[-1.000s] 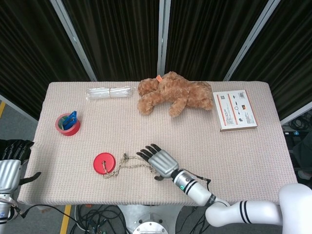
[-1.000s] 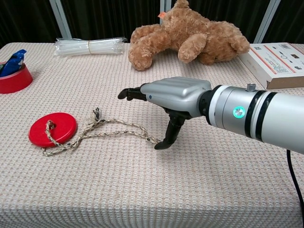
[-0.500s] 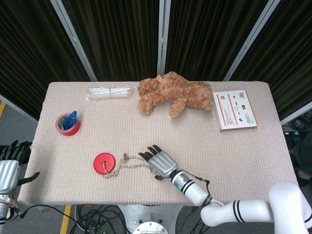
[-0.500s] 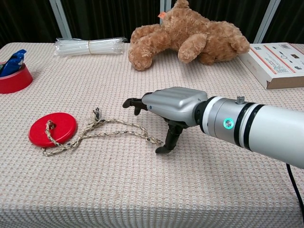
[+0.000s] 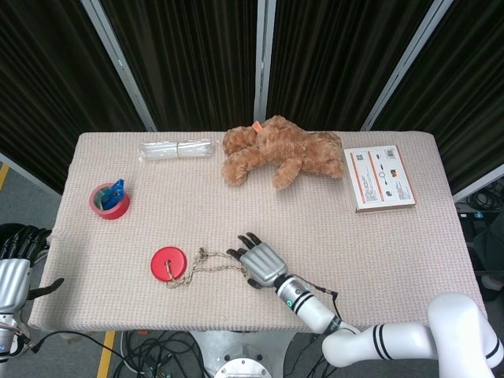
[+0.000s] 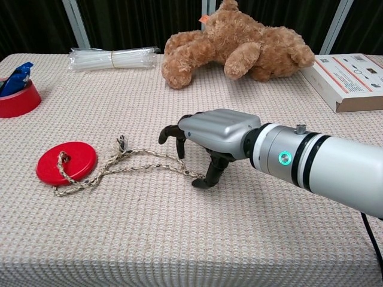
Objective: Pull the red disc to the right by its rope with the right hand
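Rope (image 6: 128,164) trails in a loose loop across the desk (image 6: 179,239) from the red disc (image 6: 66,162), which lies flat at the left of the chest view, below and right of a red tape roll (image 6: 18,95). The rope's right end reaches the right hand (image 6: 212,134) at the frame's centre. That hand is palm down over the rope end, its fingers (image 6: 173,134) curled downward and its thumb tip touching the desk just beside the rope; whether the rope is actually pinched cannot be told, and nothing appears lifted.

In the head view the disc (image 5: 168,263) sits at lower left of the desk, the right hand (image 5: 260,261) just right of it with the rope (image 5: 209,264) between them. The left hand (image 5: 16,260) hangs off the desk's left edge, holding nothing, fingers slightly apart.

Along the far edge lie a plastic bundle (image 5: 177,150), a teddy (image 5: 279,153) and a box (image 5: 379,178).
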